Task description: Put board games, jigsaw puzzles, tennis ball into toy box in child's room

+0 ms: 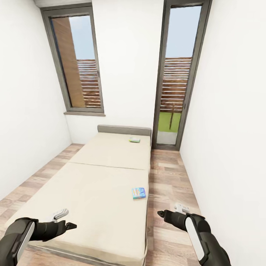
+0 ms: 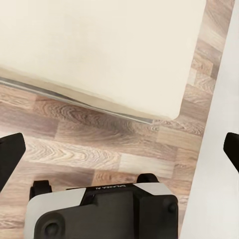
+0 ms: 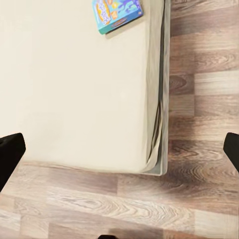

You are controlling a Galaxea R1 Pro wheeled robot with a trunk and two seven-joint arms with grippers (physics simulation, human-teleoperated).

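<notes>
Nearest the robot, both arms hang low over the foot of the bed (image 1: 99, 184). The left gripper (image 1: 70, 225) sits above the mattress's near left part, and the left wrist view shows its two dark fingertips at the frame's edges, spread wide with nothing between them. The right gripper (image 1: 162, 214) hovers just off the bed's right edge over the wood-plank floor (image 1: 166, 177); its fingertips are likewise spread apart and empty in the right wrist view, which looks down on the mattress corner and the blue board game (image 3: 117, 13).

A little farther in, that blue board game (image 1: 139, 193) lies flat near the mattress's right edge, ahead of the right gripper and apart from it. Much farther, close to the grey headboard (image 1: 124, 130), a second, greenish board game (image 1: 134, 139) lies flat as well. Beyond are white walls and two tall dark-framed windows (image 1: 78, 62).

The step in hand looks like the approach to collect the games from the bed; neither is held yet. The next move likely calls for bringing the right gripper forward and down over the blue box, then closing on one edge, since it is thin and lies flat on soft bedding.
</notes>
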